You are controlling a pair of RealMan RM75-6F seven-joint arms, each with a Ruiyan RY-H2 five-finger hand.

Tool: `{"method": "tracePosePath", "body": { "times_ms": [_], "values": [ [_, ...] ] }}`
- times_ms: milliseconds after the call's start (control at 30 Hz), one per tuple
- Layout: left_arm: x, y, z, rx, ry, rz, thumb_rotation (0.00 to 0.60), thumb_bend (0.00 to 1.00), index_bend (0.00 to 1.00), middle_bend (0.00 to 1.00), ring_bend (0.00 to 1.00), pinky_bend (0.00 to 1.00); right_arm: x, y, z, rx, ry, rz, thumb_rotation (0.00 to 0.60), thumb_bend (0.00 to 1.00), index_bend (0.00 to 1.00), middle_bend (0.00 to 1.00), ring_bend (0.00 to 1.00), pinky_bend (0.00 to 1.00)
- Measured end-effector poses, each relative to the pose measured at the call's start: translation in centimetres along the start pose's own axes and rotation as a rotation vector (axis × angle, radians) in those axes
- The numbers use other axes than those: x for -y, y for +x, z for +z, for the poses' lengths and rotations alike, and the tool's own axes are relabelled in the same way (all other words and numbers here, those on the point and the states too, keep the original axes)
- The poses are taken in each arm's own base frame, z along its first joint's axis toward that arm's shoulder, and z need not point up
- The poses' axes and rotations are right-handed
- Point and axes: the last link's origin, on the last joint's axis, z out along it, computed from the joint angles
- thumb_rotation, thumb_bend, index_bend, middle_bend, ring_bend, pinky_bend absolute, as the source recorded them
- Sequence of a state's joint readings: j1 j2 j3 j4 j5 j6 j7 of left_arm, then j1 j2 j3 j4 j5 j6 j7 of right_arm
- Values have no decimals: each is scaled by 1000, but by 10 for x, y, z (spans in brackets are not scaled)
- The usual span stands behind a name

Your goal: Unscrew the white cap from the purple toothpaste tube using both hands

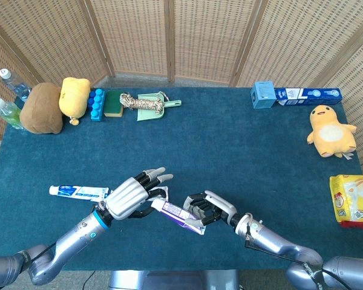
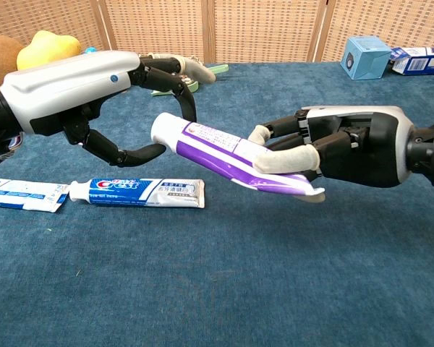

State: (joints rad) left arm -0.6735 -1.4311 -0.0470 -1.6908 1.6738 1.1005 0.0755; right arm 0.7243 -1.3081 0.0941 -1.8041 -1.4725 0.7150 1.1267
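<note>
My right hand (image 2: 347,144) (image 1: 210,208) holds the purple toothpaste tube (image 2: 228,150) (image 1: 183,212) by its flat tail end, off the table and tilted. Its white cap (image 2: 163,129) (image 1: 158,204) points left toward my left hand (image 2: 87,90) (image 1: 132,195). That hand brackets the cap, its upper fingers (image 2: 182,94) arched over it and its thumb (image 2: 141,152) curled just beneath. No gap shows on either side.
A Crest toothpaste tube (image 2: 136,191) (image 1: 77,191) lies on the blue cloth below my left hand. Plush toys, bottles, blue blocks, a rope and a green dustpan (image 1: 157,106) line the far left. A blue box (image 1: 263,94), a yellow plush (image 1: 330,130) and a yellow packet (image 1: 352,200) are at the right.
</note>
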Motion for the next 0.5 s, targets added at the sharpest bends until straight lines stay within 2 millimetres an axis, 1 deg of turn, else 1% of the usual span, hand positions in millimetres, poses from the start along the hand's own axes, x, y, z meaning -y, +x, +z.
{"method": "tracePosePath", "body": {
  "times_ms": [233,500],
  "values": [
    [0,0,0,5,-1,5,600,454,383,136,34,151,-1,1,-1,3,-7,-6,600,593,868,684,705,792],
    [1,0,0,4,-1,8,600,461,389,138,34,150,-4,0,0,11,-19,-23,600,594,867,686,707,792]
  ]
}}
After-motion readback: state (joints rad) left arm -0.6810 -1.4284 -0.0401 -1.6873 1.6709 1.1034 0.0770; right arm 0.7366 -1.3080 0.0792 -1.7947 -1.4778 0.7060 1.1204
